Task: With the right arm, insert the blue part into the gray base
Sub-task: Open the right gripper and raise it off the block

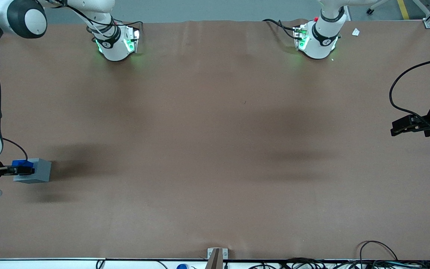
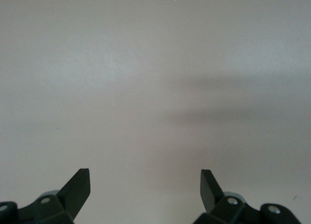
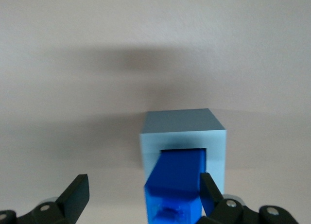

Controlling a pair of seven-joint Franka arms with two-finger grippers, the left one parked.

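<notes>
The gray base point(image 1: 37, 171) stands on the brown table near the working arm's end. It also shows in the right wrist view point(image 3: 182, 124). The blue part point(image 3: 177, 182) sits in the base's square recess and sticks up out of it, leaning a little. In the front view the blue part point(image 1: 20, 163) shows at the base's top. My right gripper point(image 3: 144, 187) is open above the base point(image 1: 22, 170). One finger point(image 3: 210, 191) is right beside the blue part. The other finger point(image 3: 77, 192) is well apart from it over bare table.
The working arm's green-lit base point(image 1: 116, 43) and the parked arm's base point(image 1: 317, 39) stand at the table edge farthest from the front camera. A small bracket point(image 1: 217, 254) and cables point(image 1: 379, 252) lie at the nearest edge. The table's end is close beside the gray base.
</notes>
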